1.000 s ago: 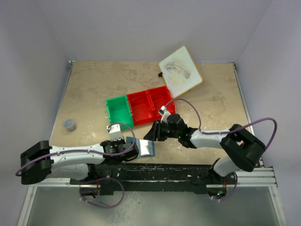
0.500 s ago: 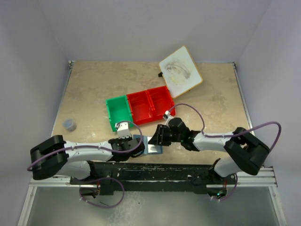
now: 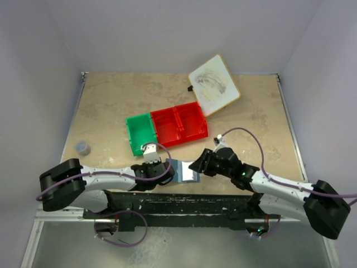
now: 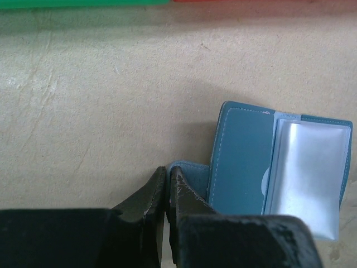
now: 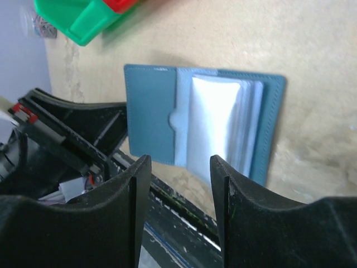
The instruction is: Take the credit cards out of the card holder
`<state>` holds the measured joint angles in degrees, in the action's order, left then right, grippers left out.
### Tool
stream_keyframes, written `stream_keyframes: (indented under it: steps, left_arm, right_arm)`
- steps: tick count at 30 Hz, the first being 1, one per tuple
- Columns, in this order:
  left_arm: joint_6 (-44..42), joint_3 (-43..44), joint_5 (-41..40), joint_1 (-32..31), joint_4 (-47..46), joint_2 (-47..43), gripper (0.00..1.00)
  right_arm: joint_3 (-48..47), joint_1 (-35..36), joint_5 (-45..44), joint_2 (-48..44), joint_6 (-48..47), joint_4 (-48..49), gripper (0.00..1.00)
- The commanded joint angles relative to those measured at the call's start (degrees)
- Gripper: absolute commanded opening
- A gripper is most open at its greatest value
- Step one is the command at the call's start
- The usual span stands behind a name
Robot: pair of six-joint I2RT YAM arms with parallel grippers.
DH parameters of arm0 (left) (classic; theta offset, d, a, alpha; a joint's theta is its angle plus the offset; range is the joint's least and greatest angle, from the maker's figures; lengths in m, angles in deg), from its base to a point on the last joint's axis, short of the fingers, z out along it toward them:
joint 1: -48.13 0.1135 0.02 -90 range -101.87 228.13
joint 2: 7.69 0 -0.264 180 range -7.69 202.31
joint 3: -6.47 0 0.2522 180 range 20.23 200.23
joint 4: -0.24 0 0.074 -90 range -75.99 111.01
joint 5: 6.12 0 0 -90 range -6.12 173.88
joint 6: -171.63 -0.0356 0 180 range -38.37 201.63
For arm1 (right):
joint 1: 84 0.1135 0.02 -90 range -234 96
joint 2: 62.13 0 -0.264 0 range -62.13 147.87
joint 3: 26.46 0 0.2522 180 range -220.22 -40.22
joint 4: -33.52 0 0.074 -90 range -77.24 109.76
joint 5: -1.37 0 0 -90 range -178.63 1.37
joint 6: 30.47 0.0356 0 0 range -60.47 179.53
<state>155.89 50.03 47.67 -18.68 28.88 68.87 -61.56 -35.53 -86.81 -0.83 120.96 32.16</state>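
The card holder (image 3: 177, 170) lies open on the table near the front edge, blue on its left panel (image 4: 241, 162) (image 5: 150, 120). A pale glossy stack fills its right panel, where the credit cards (image 3: 191, 175) (image 4: 309, 167) (image 5: 215, 123) sit; only the top face and layered edges show. My left gripper (image 3: 165, 169) (image 4: 169, 174) is shut on a small blue flap at the holder's left edge. My right gripper (image 3: 197, 166) (image 5: 178, 162) stands open at the holder's right side, nothing between its fingers, tips just short of the pale stack.
A green bin (image 3: 140, 133) and red bins (image 3: 179, 124) stand just beyond the holder. A white wood-rimmed board (image 3: 214, 85) leans at the back right. A small grey cup (image 3: 83, 147) is at the left. The black rail (image 3: 184, 201) runs close in front of the holder.
My left gripper carried the card holder right and slightly away from the rail. The right arm swung out to the right, its gripper now at the holder's right edge, jaws barely wider.
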Motion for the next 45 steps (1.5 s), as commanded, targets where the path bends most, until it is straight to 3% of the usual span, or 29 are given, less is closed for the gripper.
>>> stream_keyframes:
  steps: [1, 5, 16, 31, 45]
  left_arm:
    - [-1.79, -0.18, 3.35, 0.01, 1.59, 0.42, 0.00]
    - [-1.84, -0.40, 3.42, 0.01, 1.65, -0.42, 0.00]
    - [-2.17, 0.06, 3.34, 0.01, 2.74, -0.78, 0.00]
    - [-3.18, 1.40, 3.20, 0.01, 3.83, 0.09, 0.00]
    - [-3.48, 1.32, 2.45, 0.01, 3.81, 0.70, 0.00]
  right_arm:
    - [5.75, 0.14, -0.58, -4.64, 5.26, 6.72, 0.49]
    - [3.61, 0.14, 0.06, -0.77, 4.12, 4.01, 0.49]
    - [-0.64, 0.17, 2.84, 9.83, 0.11, 12.18, 0.44]
    - [-9.22, 0.20, -0.30, 12.49, -5.17, -4.02, 0.50]
    - [-10.16, 0.22, 7.80, 10.05, -8.24, 8.39, 0.51]
